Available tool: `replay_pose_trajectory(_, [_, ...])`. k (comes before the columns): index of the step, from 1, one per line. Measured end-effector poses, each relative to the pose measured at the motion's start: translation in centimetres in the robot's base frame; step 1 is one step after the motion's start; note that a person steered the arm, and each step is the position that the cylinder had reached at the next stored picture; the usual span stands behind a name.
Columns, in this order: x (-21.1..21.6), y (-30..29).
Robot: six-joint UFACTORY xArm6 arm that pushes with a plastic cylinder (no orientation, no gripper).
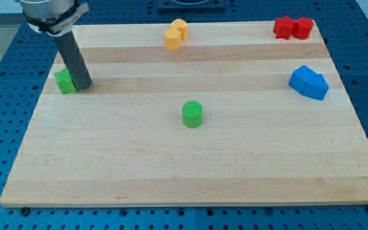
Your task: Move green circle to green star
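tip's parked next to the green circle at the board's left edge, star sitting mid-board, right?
No, the two are swapped. In the camera view my tip is beside the green star at the view's left edge, apparently touching its right side; the green circle sits mid-board, well apart from the tip.

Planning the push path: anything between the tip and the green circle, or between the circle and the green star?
Nothing visible. My tip sits against the green star at the view's left; bare board lies between them and the green circle mid-board.
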State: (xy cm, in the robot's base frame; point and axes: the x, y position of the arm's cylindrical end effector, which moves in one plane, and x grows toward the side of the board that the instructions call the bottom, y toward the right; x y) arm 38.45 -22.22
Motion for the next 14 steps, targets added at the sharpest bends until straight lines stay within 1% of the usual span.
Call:
replay_pose_trajectory(1, [-1.5,1.4])
replay_pose_trajectory(2, [-4.1,4.6])
replay_pose_trajectory(3, [-3.4,10.8])
replay_pose_trajectory(4, [-1.4,18.3])
replay_pose_trajectory(5, [3.0,25.5])
replay_pose_trajectory(6, [7.7,29.0])
replay_pose_trajectory(7, [8.3,25.7])
replay_pose_trajectory(9, [8.3,11.3])
replay_pose_trajectory(10, [8.3,8.7])
replay_pose_trajectory(11, [8.5,14.1])
replay_pose_trajectory(12, [12.1,15.8])
replay_pose_trajectory(13, [14.4,11.2])
replay_pose_trajectory(14, [12.0,7.4])
